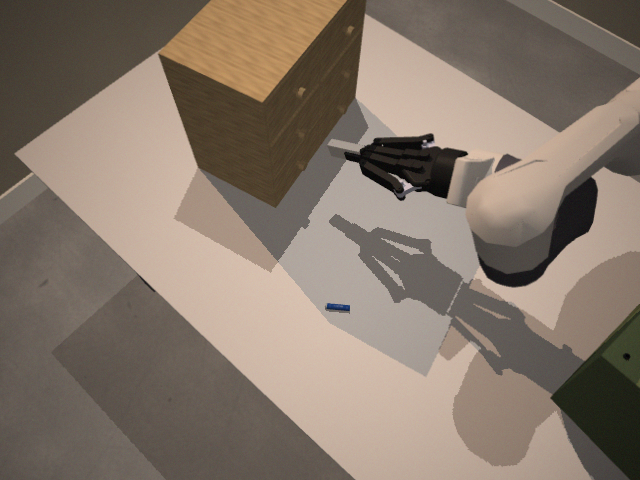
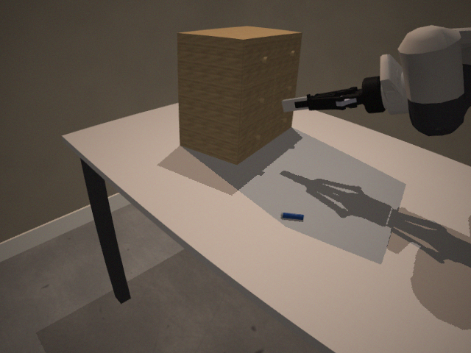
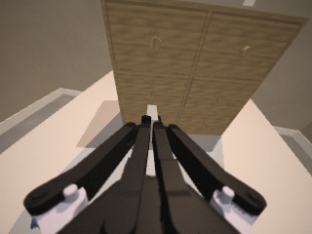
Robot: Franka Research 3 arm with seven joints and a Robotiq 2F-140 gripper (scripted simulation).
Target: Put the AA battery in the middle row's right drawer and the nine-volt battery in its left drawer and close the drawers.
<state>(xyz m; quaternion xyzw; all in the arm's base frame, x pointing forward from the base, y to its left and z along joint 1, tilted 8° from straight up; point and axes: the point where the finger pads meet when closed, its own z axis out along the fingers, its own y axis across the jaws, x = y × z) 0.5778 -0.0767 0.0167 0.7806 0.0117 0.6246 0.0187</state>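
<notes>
The wooden chest [image 1: 268,87] stands at the back of the table, and all its drawers look pushed in. It also shows in the exterior view [image 2: 238,91] and the wrist view [image 3: 200,68]. My gripper [image 1: 345,149] is shut with nothing between the fingers. It is held level, a short way off the chest's front at about the height of the middle row. Its pale fingertip pads [image 2: 292,104] [image 3: 152,117] point at the left column of drawers. The blue AA battery [image 1: 337,307] [image 2: 292,216] lies flat on the table in front of the chest. I see no nine-volt battery in any view.
A dark green box [image 1: 604,382] stands at the table's right front corner. The arm's base [image 1: 537,242] sits to the right of the chest. The table's front edge runs well clear of the AA battery.
</notes>
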